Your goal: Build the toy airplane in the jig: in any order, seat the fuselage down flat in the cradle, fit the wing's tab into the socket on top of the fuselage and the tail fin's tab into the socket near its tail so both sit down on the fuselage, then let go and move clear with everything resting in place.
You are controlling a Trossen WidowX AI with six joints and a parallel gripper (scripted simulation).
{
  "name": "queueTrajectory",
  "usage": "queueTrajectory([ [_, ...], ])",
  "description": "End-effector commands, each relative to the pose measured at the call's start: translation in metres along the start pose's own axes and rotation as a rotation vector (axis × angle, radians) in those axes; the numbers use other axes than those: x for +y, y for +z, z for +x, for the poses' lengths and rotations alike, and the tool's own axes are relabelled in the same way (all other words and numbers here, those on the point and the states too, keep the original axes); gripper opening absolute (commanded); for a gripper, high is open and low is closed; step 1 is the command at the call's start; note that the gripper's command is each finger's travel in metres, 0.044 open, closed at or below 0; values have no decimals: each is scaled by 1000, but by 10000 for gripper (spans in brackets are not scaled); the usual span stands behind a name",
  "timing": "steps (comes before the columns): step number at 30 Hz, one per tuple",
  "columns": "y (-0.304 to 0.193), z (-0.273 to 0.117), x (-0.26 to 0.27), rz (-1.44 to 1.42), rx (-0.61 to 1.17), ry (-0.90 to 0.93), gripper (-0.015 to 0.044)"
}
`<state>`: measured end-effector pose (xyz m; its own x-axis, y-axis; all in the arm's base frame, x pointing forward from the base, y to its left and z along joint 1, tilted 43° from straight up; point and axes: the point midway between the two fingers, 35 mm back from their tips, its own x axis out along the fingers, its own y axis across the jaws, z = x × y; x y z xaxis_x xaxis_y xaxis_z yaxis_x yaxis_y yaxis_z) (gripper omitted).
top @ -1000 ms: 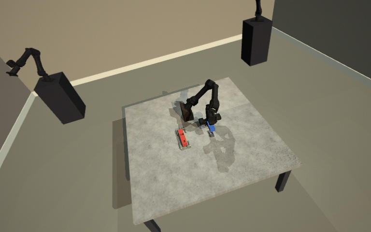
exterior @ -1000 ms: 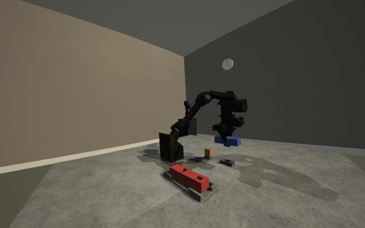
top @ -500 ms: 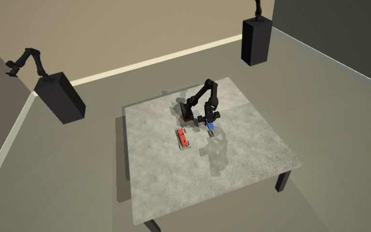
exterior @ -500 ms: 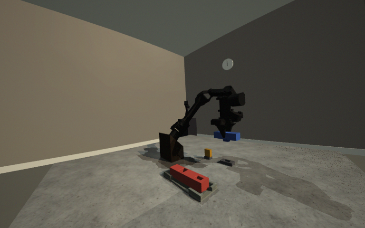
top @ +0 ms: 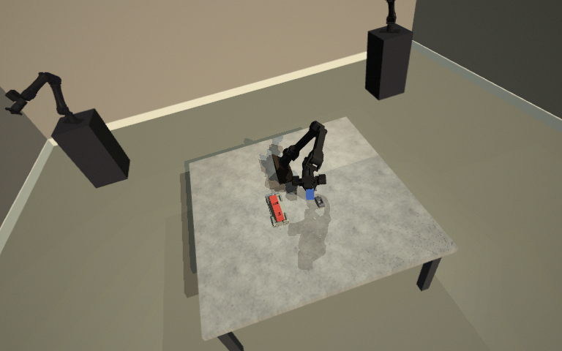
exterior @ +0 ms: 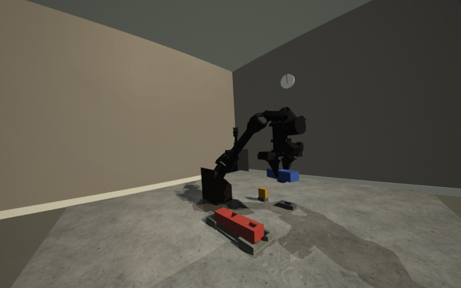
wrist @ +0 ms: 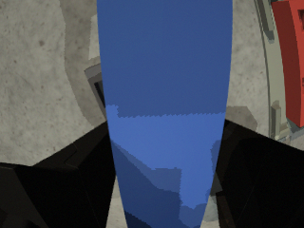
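Note:
My gripper point(top: 309, 189) point(exterior: 281, 172) point(wrist: 162, 123) is shut on the blue wing point(top: 309, 194) point(exterior: 289, 176) point(wrist: 163, 57), holding it level above the table, with its tab underneath. The red fuselage point(top: 276, 208) point(exterior: 238, 225) point(wrist: 289, 62) lies in the grey jig cradle point(top: 279, 224) point(exterior: 247, 246) point(wrist: 275, 71) and looks flat; both top sockets look open and empty. The orange tail fin point(exterior: 262, 192) stands upright in a small dark holder point(exterior: 263, 199) between the arm's base and the wing. It is hidden in the top view.
A low dark holder point(top: 319, 202) point(exterior: 284, 204) point(wrist: 93, 76) with an opening stands on the table point(top: 248, 281) point(exterior: 119, 244) near the wing, away from the jig. The arm's base point(top: 282, 171) point(exterior: 215, 189) stands behind the jig. Two other arms on pedestals stand off the table.

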<state>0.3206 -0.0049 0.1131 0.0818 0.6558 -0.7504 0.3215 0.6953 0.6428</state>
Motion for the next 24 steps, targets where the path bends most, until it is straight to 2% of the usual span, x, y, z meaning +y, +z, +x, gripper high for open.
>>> queueTrajectory([
  [1,4,1,-13,71,-3,-6,0],
  [24,17,12,-87,469,-7,-16,0],
])
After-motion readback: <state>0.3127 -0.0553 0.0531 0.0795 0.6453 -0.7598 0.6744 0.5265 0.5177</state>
